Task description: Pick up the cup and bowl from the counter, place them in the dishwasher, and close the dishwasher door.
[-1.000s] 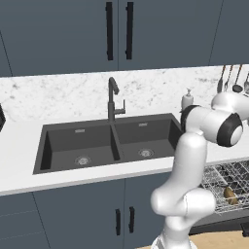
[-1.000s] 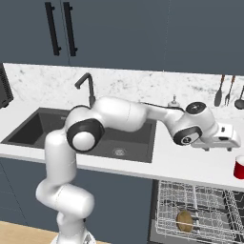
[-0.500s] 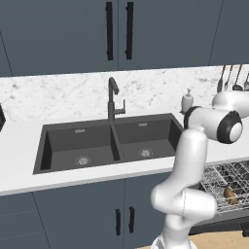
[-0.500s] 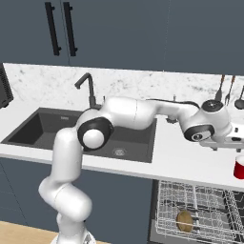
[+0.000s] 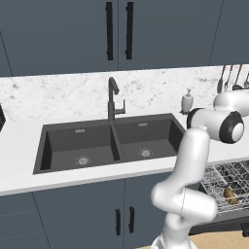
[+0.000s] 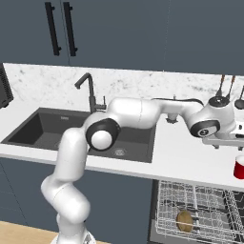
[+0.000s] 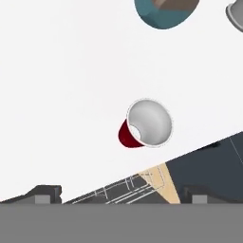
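White counter [image 6: 190, 157] runs along the wall, with a black sink [image 5: 109, 141] set in it. Under the counter on the right, the dishwasher [image 6: 200, 212] stands open, and its wire rack [image 6: 198, 205] has a brown thing [image 6: 184, 221] in it. A red cup [image 7: 142, 127] with a white inside stands on the counter near the edge, above the rack. A teal bowl [image 7: 165, 12] sits farther back on the counter. The gripper [image 7: 118, 195] hangs over the cup with its jaws spread wide, holding nothing.
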